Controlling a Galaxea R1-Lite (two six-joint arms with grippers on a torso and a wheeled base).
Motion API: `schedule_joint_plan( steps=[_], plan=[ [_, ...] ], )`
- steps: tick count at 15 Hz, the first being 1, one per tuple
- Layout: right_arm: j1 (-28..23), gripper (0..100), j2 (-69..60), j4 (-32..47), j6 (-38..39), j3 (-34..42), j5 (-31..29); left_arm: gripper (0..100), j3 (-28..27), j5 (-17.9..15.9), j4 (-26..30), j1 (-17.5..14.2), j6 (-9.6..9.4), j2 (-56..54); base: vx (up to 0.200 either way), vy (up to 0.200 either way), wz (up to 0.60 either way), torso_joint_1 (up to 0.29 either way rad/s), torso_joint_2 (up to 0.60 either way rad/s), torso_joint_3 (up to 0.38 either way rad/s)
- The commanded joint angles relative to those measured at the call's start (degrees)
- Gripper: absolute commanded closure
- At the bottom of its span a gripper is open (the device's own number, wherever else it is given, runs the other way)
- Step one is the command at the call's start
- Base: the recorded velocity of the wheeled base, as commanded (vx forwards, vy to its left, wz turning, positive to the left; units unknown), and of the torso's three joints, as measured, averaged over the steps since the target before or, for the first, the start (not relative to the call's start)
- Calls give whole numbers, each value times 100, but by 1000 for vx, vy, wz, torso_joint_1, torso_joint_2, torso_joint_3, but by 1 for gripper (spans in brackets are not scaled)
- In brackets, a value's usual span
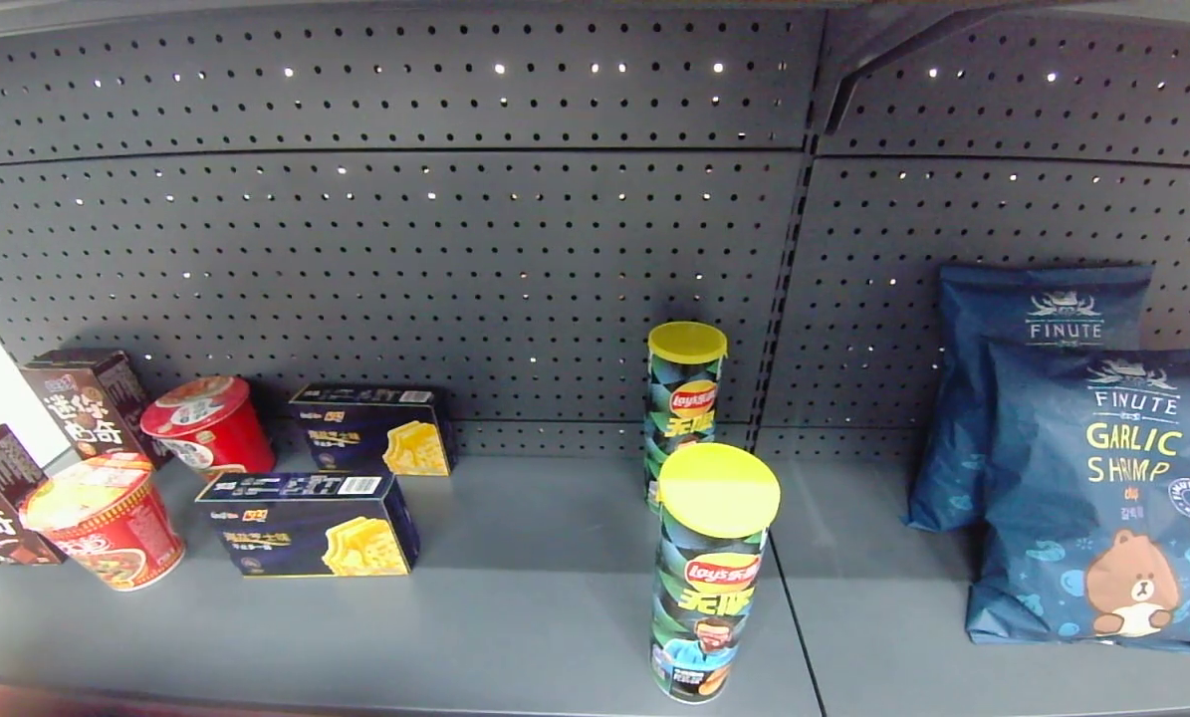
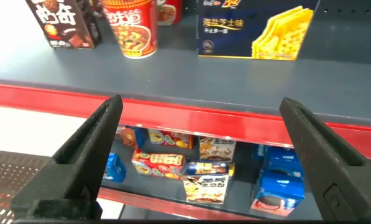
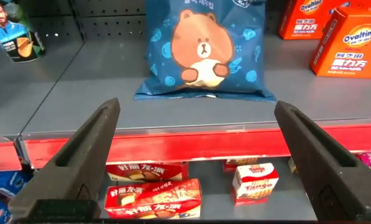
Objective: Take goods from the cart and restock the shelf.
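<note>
Grey shelf (image 1: 535, 617) lies bare between the front can (image 1: 716, 578) and the near box (image 1: 308, 523) to its left, and again between that can and the blue bags (image 1: 1092, 498) to its right; a second can (image 1: 685, 398) stands just behind it. Left gripper (image 2: 201, 106) and right gripper (image 3: 197, 107) both hang wide open and empty, off the shelf's red edge (image 2: 235, 121). Wrist views add packs (image 2: 166, 163) on a lower level beneath that edge, and the right one orange boxes (image 3: 356, 40) beyond the bags from the can.
</note>
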State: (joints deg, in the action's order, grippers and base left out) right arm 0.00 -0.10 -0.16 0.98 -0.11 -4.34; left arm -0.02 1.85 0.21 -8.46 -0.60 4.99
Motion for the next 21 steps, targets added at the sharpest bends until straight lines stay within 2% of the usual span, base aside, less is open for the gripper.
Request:
schedule_joint_plan(
  steps=[1,3,6,7,8,10,11,13,17,20,21],
  plan=[
    [0,0,10,-2,-1,2,3,0,2,-18,-3,-7,-2,29,0,0,0,0,0,0],
    [0,0,10,-2,-1,2,-5,0,-6,-264,14,-7,-37,29,0,0,0,0,0,0],
    [0,0,10,-2,-1,2,-5,0,2,-405,-3,55,-55,29,0,0,0,0,0,0],
    [0,0,10,-2,-1,2,-5,0,2,-344,-3,899,-28,2,0,0,0,0,0,0],
    [0,0,10,-2,-1,2,3,0,2,-326,-3,1162,-46,-42,0,0,0,0,0,0],
    [0,0,10,-2,-1,2,3,0,-24,-493,67,934,-72,-217,0,0,0,0,0,0],
    [0,0,10,-2,-1,2,3,0,2,-396,32,837,-134,-499,0,0,0,0,0,0],
    [0,0,10,-2,-1,2,3,0,2,-1,14,855,-98,-499,0,0,0,0,0,0],
    [0,0,10,-2,-1,2,3,0,2,-18,14,855,-55,-499,0,0,0,0,0,0],
    [0,0,10,-2,-1,2,3,0,2,-45,14,855,-169,-499,0,0,0,0,0,0],
    [0,0,10,-2,-1,2,3,0,2,-62,14,855,-134,-499,-200,0,0,2,2,2]
  ],
)
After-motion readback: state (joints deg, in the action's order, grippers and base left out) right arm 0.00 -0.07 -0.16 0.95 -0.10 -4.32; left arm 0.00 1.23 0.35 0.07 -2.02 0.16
